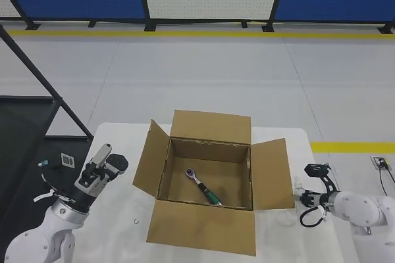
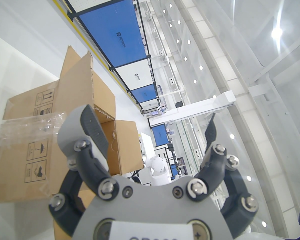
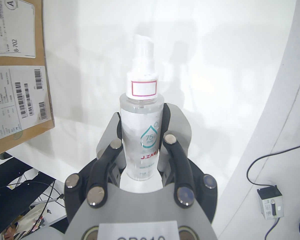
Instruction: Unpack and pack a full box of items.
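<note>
1. Right gripper [image 3: 142, 131]: fingers clamped on the spray bottle [image 3: 141, 101], gripping the body low so the neck and pump head stick out past the fingertips. My read: a mid-body grip keeps the pads on the straight cylinder, not the narrow neck.
2. The bottle sits over the table [image 1: 122, 197], just beside the box's right-hand flap and outside the box [image 1: 201, 227]. I can't tell whether it touches the tabletop.
3. Bottle: clear smooth plastic, round, with a white label wrap and a white pump cap carrying a red-outlined blank sticker. It's slick, so I'd expect it to rotate or slide if I loosen the grip.
4. Left gripper [image 2: 150, 121]: fingers apart, holding nothing, parked left of the box and tilted up. It looks like standby, clear of the flaps.
5. Box: brown corrugated cardboard, all four flaps folded outward, which keeps the opening free for reaching in. There's clear tape on the side wall and shipping labels on the right flap.
6. Inside the box, a ratchet wrench [image 1: 203, 186] lies diagonally flat on the floor. It has a metal head and a green handle. It's rigid and low-profile, so harder to pinch than the bottle.
</note>
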